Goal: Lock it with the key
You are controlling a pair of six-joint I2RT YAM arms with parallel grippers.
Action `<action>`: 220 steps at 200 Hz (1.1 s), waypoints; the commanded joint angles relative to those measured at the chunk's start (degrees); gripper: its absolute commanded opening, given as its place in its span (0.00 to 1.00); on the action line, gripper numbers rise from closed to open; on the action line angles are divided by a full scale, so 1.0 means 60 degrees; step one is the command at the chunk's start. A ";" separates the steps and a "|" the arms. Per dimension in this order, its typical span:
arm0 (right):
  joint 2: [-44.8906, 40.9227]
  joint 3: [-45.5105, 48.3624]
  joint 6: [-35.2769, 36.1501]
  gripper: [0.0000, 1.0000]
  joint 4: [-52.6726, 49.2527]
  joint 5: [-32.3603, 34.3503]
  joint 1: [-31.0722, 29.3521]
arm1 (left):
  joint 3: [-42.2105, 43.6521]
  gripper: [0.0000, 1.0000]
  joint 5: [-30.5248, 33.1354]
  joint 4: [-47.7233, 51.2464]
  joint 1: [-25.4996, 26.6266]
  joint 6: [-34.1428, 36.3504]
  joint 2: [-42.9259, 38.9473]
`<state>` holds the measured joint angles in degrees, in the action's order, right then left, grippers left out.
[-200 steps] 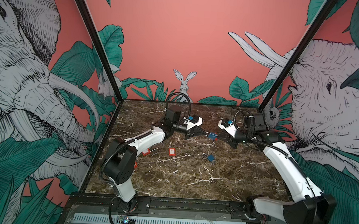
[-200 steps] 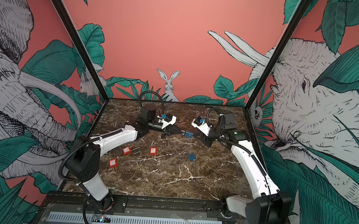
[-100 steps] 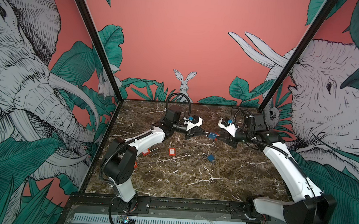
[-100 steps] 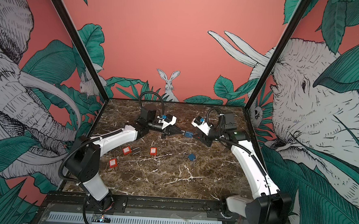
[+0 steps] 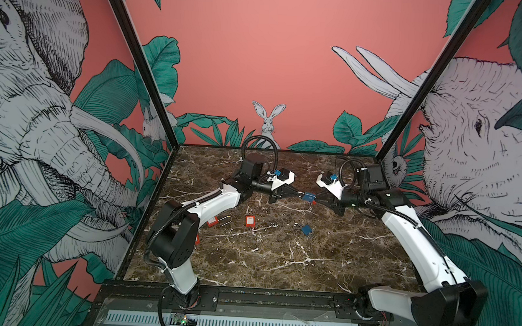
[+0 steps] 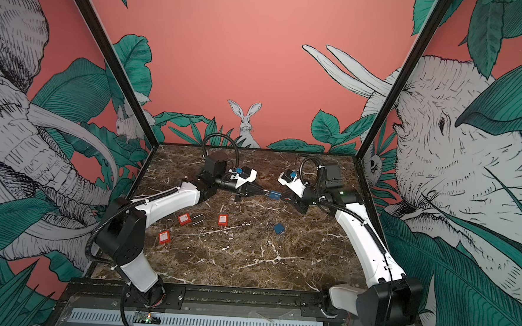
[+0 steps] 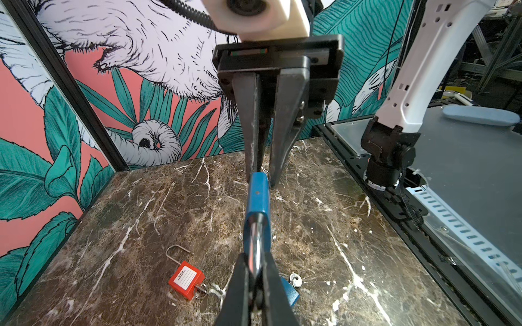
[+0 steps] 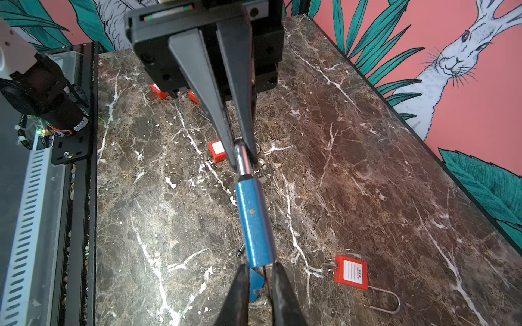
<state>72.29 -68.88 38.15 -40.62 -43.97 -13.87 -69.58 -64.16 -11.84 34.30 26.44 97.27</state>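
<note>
Nearer than the blue padlock (image 5: 308,197) raised over the table (image 5: 279,263) lie a red padlock (image 5: 250,221) and a spare blue padlock (image 5: 305,230), while the left gripper (image 7: 255,265) clamps the raised lock's shackle (image 8: 243,158) and the right gripper (image 8: 261,268) stands narrow at its opposite end, with its grip unclear.

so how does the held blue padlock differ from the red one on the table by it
The blue padlock shows plain blue; the red padlock carries a white label.
The blue one is up in the air, shackle pinched in the left gripper; the red one lies flat on the table.
The red one's shackle is open; the blue one's shows edge-on, unclear.
Both have metal shackles.
</note>
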 commanded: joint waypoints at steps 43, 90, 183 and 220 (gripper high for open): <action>0.0116 -0.0469 0.0597 0.04 -0.0668 0.0032 0.0041 | 0.0068 0.00 -0.0482 -0.0172 0.0097 0.0151 -0.0575; 0.0124 -0.0606 0.1118 0.00 -0.1283 0.0076 0.0130 | -0.0202 0.00 -0.0751 0.0605 0.0025 0.0358 -0.0474; -0.0366 -0.0023 0.1336 0.00 -0.1440 0.0296 0.0479 | -0.1375 0.00 -0.0993 0.3654 -0.0190 0.1907 -0.0104; -0.0495 0.0192 0.1361 0.00 -0.1463 0.0395 0.0558 | -0.1822 0.00 -0.0856 0.4674 -0.0281 0.2513 0.0085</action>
<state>70.48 -68.79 45.39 -48.53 -43.64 -11.66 -77.34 -66.61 9.23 33.67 36.91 97.97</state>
